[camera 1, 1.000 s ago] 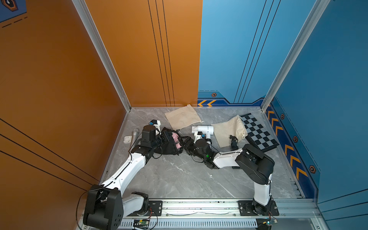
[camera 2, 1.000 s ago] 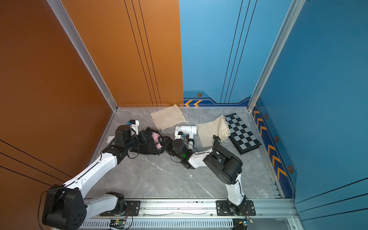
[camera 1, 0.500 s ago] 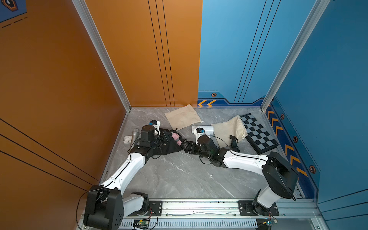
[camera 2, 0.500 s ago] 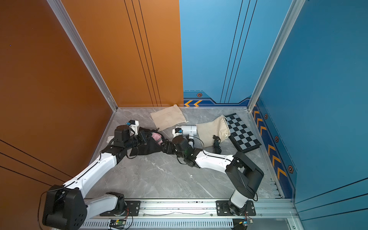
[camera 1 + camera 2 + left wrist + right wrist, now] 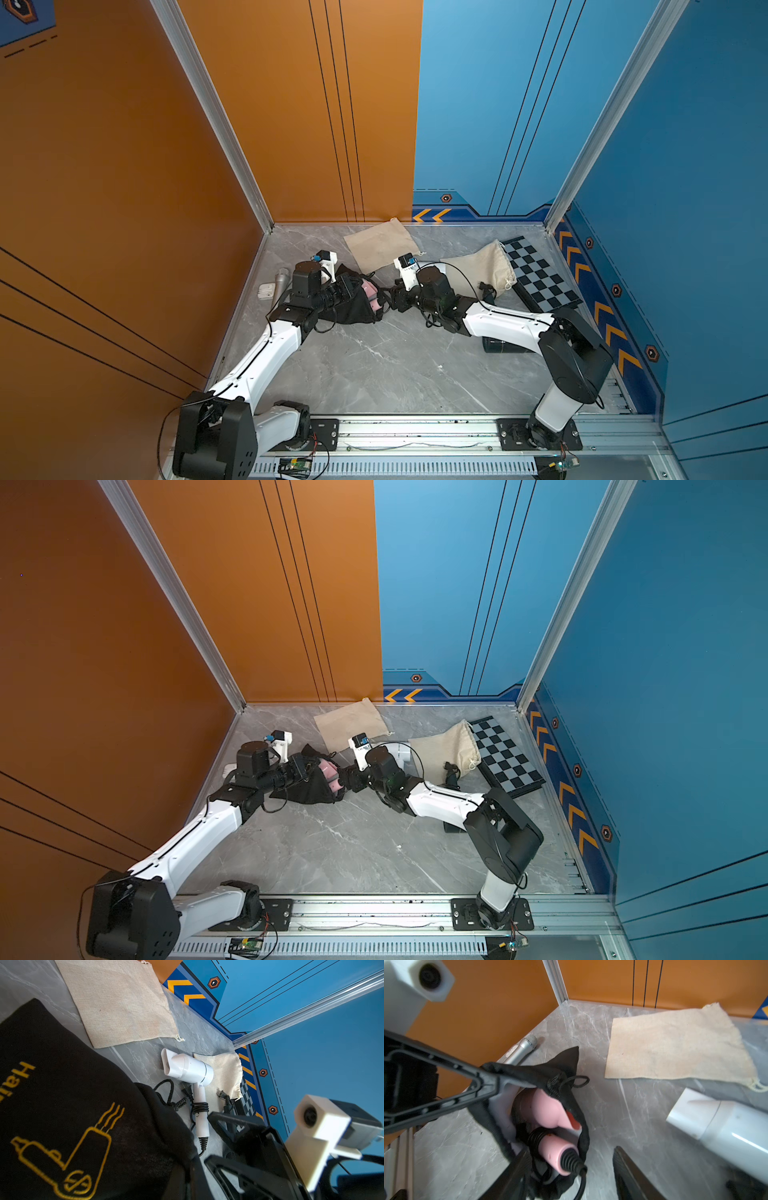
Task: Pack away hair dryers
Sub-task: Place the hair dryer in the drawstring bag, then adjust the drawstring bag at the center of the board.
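Packing is under way but far from finished: of the 3 hair dryers, only the pink dryer is going into a bag, and even that 1 is not fully in. It sits in the mouth of the black pouch. Its rounded barrel is within the fabric, while the end of its slim handle and the ribbed black cord collar poke out past the rim. The left claw is clenched on the pouch's rim and holds the mouth agape. The right claw is at that mouth with its jaws standing apart on either side of the pink handle, grasping nothing that I can make out. The white dryer lies loose on the tabletop, with its black cord wound round its handle and the back of its barrel over the edge of a beige pouch. A flat beige pouch lies near the back wall. A dark barrel-shaped thing shows under the right forearm and may be the 3rd dryer, though too little of it is visible to be sure. By my reckoning, the pink dryer needs a last push and the drawstring pulled, and then 2 dryers remain to bag. The pink dryer itself is smooth matte plastic, stubby and rounded, with a reddish patch at the flared nozzle end of the barrel.
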